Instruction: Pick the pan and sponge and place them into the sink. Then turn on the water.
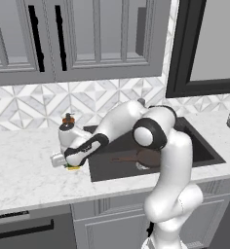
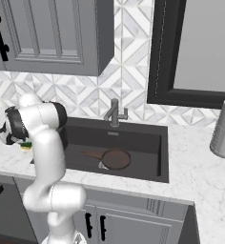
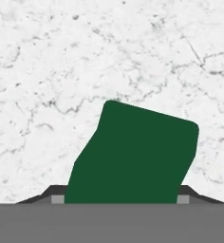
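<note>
The sponge [image 3: 135, 154] shows its green top in the hand view, wedged between the two dark fingertips [image 3: 57, 198]. It lies on the white marble counter just left of the sink [image 1: 207, 148], with a sliver of yellow underside [image 1: 74, 168] under the hand. My gripper [image 1: 70, 163] points down onto it and is shut on its sides. The pan [image 1: 148, 158] lies flat in the dark basin, handle pointing left. From the right, the pan [image 2: 116, 158] rests in the sink [image 2: 150, 138] and the sponge [image 2: 26, 146] peeks out behind the arm. The water is not running.
A grey faucet [image 2: 114, 113] stands behind the basin. The soap dispenser [image 1: 67, 121] with its brown pump is at the wall right behind my hand. A grey canister [image 2: 224, 128] stands on the counter right of the sink.
</note>
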